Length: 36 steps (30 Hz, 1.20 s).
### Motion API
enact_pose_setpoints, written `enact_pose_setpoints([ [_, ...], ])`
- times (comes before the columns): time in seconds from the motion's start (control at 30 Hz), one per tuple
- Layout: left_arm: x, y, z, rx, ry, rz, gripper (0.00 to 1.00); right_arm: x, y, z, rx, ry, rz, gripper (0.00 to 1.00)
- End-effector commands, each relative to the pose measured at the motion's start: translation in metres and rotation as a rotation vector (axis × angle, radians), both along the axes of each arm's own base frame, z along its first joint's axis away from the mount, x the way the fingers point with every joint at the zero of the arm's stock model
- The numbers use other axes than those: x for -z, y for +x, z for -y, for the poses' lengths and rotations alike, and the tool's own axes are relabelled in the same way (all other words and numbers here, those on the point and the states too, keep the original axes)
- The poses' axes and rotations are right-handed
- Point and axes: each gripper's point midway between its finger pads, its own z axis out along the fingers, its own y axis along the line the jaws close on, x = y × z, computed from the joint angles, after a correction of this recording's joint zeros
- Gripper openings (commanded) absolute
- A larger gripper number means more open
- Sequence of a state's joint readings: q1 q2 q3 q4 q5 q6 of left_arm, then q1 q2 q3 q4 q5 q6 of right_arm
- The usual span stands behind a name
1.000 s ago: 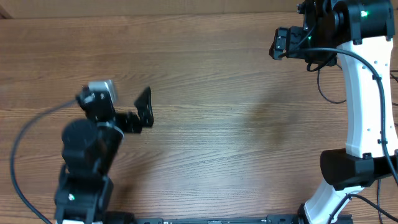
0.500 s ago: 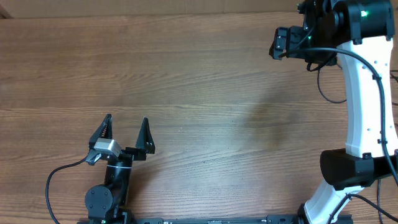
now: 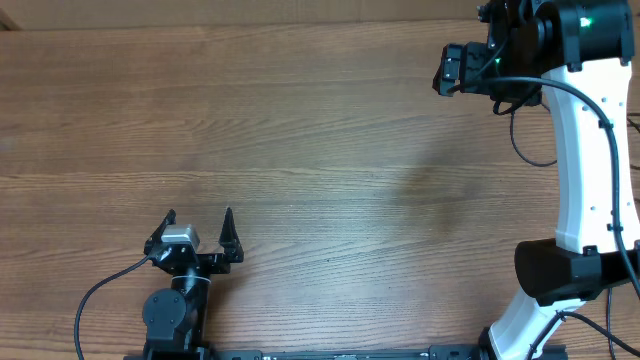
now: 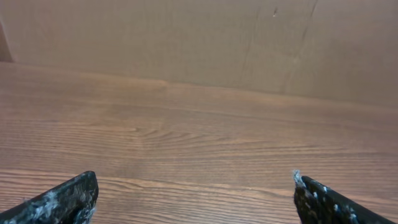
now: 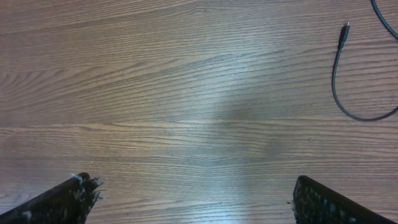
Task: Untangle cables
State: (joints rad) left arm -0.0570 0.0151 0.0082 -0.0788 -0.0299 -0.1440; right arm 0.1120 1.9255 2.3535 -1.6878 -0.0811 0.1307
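Near the right wrist view's upper right edge: one cable (image 5: pixel 334 84), plug end up, loose on the bench (image 3: pixel 330 150); a second strand (image 5: pixel 382 14) clips the corner.
Right end effector (image 5: pixel 189 186): fingers wide apart, empty, well apart from the cable.
Left end effector (image 3: pixel 200 216): spread, empty.
Approach: likely swing right, pinch mid-cord.
Obstruction: none seen; arm's thick wiring (image 3: pixel 580 97) nearby.

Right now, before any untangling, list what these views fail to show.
1. Black cable, right wrist view: one plug shows; the rest leaves the right edge, far end unseen.
2. Black strand, same view's top corner: short arc cut by the frame; same cable or another, unclear.
3. Overhead view: a thin cable can be made out on the table, partly hidden by the right arm.
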Motion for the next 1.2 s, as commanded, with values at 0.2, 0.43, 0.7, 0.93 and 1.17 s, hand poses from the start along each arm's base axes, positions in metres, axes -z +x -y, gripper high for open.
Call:
enact_pose_setpoints([
  [0.2,-0.001,0.0,0.002,0.021,0.037,0.01,1.0,-0.002,0.0,0.0,-0.002,0.003,0.009,1.0],
  [0.43,-0.001,0.0,0.002,0.021,0.037,0.01,1.0,-0.002,0.0,0.0,-0.002,0.003,0.009,1.0],
  [0.7,-0.001,0.0,0.002,0.021,0.037,0.01,0.99,-0.002,0.0,0.0,-0.002,0.003,0.009,1.0],
  [0.93,-0.001,0.0,0.002,0.021,0.037,0.01,1.0,-0.002,0.001,0.0,-0.002,0.003,0.007,1.0],
  [1.17,-0.001,0.0,0.002,0.021,0.037,0.01,1.0,-0.015,-0.006,0.003,0.002,-0.009,0.041,1.0],
])
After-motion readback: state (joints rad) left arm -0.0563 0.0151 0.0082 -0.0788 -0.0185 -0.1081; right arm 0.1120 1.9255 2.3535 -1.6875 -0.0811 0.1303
